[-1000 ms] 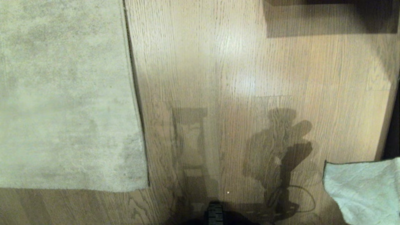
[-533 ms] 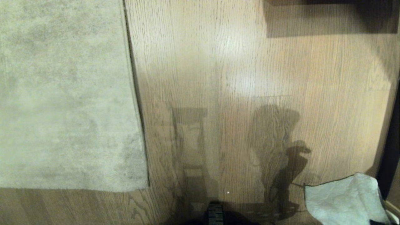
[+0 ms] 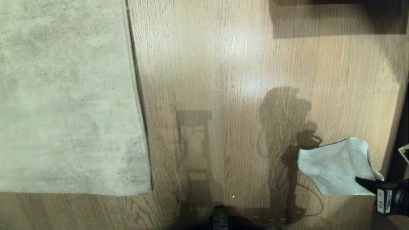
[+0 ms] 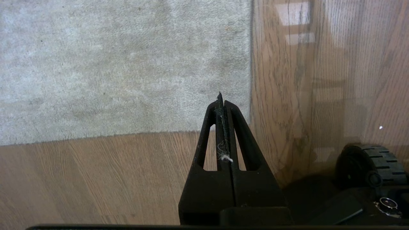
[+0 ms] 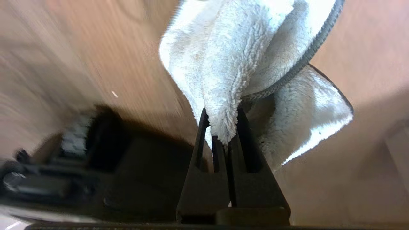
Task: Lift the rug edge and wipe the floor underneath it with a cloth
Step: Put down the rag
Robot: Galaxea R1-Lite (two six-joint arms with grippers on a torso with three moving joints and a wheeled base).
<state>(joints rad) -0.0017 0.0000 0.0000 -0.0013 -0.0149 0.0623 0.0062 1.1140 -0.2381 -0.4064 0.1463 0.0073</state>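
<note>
Floor [image 3: 204,64]: light brown wood-grain planks with a slight sheen, a bright glare patch toward 12 o'clock in the head view, and soft grey shadows of the robot's arms across the middle. A dark shadow band [image 3: 335,19] lies at 1 o'clock, along the far side.

Rug [image 3: 64,95]: large, mottled grey-beige, short pile, filling the 9 to 11 o'clock part of the head view. Rug edge [image 3: 137,95]: a thin straight border lying flat on the planks, running down to a square corner at 7 o'clock.

Cloth [image 3: 332,166]: small, pale blue-green, fluffy pile, dark stitched edging; at 4 o'clock in the head view, well apart from the rug, hanging in folds above the planks.

Right pincer [image 5: 227,127]: black, closed tight on a bunched fold of the cloth, entering at the 4 o'clock margin of the head view.

Left pincer [image 4: 222,103]: black, fingers pressed together, holding nothing but a few wisps of lint; it hangs high above the floor, out of the head view.

Robot base [image 3: 220,220]: dark, ridged part at 6 o'clock.
</note>
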